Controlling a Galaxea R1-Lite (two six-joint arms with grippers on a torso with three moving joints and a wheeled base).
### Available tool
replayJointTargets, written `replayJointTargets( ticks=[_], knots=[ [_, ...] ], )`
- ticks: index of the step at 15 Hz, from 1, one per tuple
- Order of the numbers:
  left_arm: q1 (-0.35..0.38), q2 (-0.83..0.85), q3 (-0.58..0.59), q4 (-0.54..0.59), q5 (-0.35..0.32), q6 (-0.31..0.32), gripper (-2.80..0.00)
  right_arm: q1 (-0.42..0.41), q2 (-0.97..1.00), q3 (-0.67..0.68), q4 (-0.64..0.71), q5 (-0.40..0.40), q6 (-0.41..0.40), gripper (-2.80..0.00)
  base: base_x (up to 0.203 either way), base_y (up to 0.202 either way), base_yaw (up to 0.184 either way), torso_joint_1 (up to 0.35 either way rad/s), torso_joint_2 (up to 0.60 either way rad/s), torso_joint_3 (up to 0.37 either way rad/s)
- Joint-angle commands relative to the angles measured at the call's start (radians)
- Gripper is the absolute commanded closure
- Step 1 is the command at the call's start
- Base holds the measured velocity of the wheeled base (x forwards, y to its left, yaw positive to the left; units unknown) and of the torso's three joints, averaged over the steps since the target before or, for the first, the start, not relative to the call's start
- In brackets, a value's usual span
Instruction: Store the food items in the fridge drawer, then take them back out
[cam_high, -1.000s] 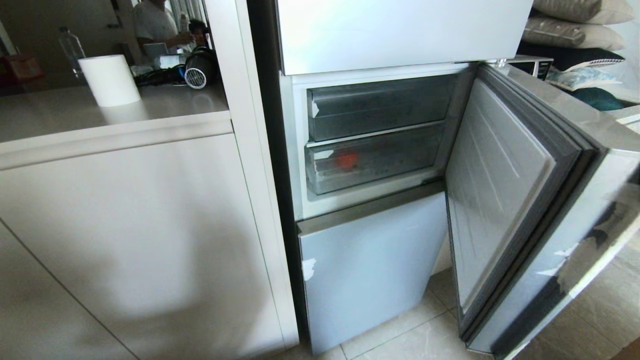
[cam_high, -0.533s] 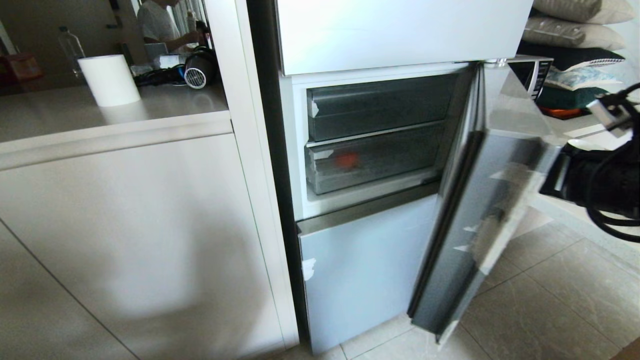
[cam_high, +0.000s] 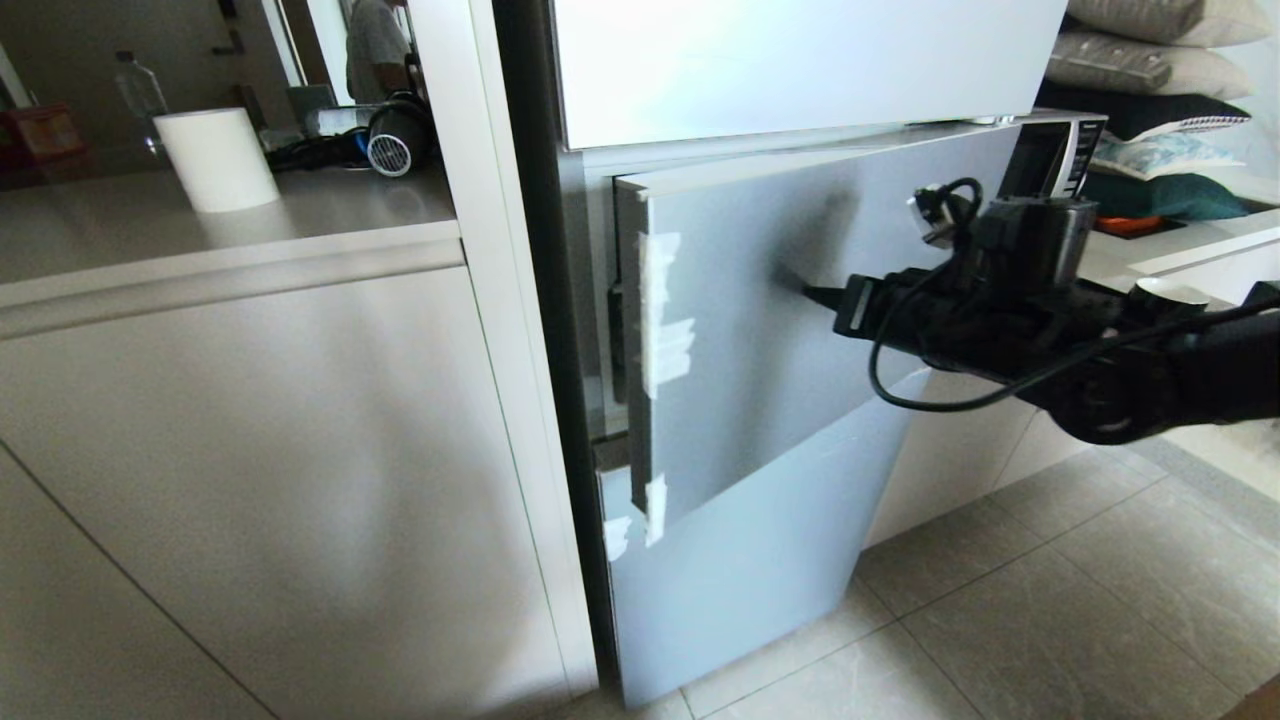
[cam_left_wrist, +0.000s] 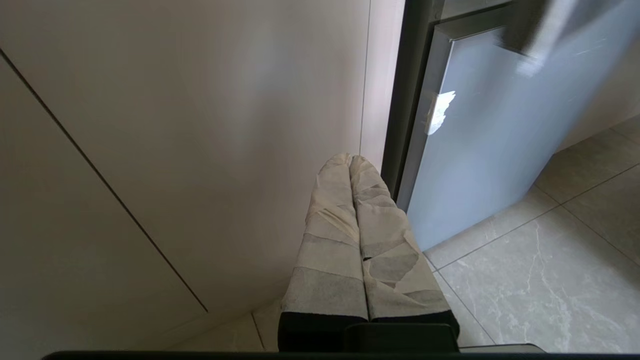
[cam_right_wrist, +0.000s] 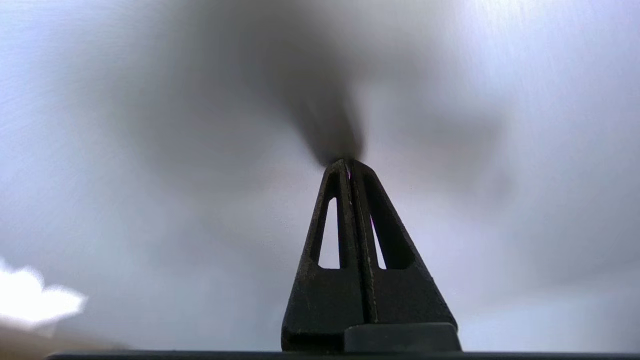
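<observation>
Pressing the nearly shut fridge door (cam_high: 790, 330), your right gripper (cam_high: 812, 294) has its fingers together; your left gripper (cam_left_wrist: 350, 161), also closed, hangs near the cabinet (cam_left_wrist: 200, 125).

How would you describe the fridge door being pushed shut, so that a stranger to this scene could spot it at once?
Find the tall fridge beside the pale counter. Its middle door stands slightly ajar, with the right gripper, fingers shut, pressed against its face. Unlike the flush panels above and below, it sticks out and carries white tape strips along its free edge.
</observation>
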Motion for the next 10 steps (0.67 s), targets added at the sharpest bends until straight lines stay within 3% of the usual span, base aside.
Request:
replayJointTargets(
  ticks=[1,3,5,10],
  knots=[
    [0.000,0.000,0.000,0.001,0.000,0.000,0.00,0.012,0.206,-0.163,-0.030,0.003,0.004,0.00,0.000,0.000,0.000,0.000,0.00,0.000],
    [0.000,0.002,0.000,0.001,0.000,0.000,0.00,0.014,0.274,-0.277,-0.044,0.004,0.008,0.00,0.000,0.000,0.000,0.000,0.00,0.000],
    [0.000,0.002,0.000,0.001,0.001,0.000,0.00,0.012,0.284,-0.296,-0.047,0.006,0.016,0.00,0.000,0.000,0.000,0.000,0.00,0.000],
    [0.000,0.000,0.000,0.001,0.001,0.000,0.00,0.014,0.048,-0.029,-0.057,0.006,0.013,0.00,0.000,0.000,0.000,0.000,0.00,0.000]
  ],
)
